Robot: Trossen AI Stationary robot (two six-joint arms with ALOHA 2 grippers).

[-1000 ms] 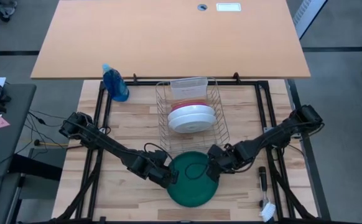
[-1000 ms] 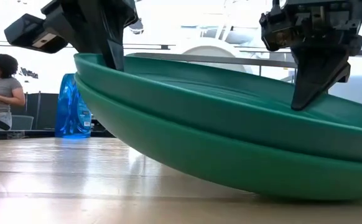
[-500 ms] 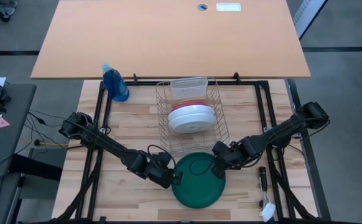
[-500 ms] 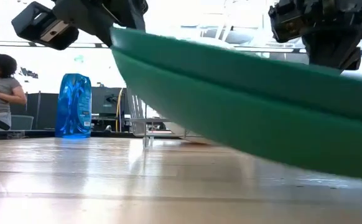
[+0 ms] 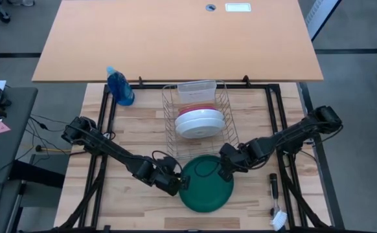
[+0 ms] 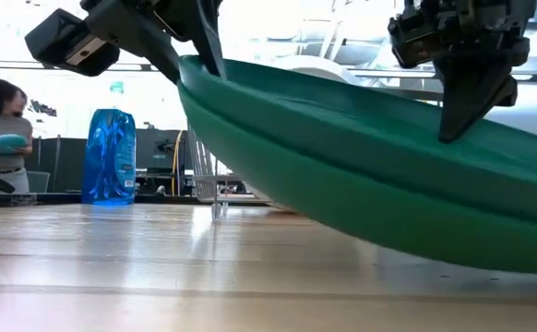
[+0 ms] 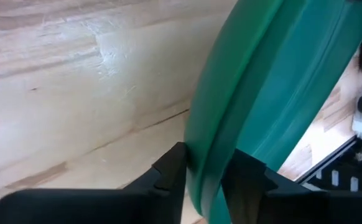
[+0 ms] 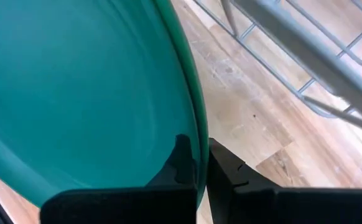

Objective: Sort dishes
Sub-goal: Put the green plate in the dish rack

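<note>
2 grippers are clamped on the rim of the dark green plate (image 5: 206, 184), which is held tilted above the front of the table (image 5: 137, 136): the left gripper (image 5: 179, 186) with jaws closed on its left edge, the right gripper (image 5: 225, 172) with jaws closed on its upper right edge. Behind it, the wire rack (image 5: 200, 123) holds white and pink plates (image 5: 199, 120). Further left stands a blue bottle (image 5: 120, 86).
</note>
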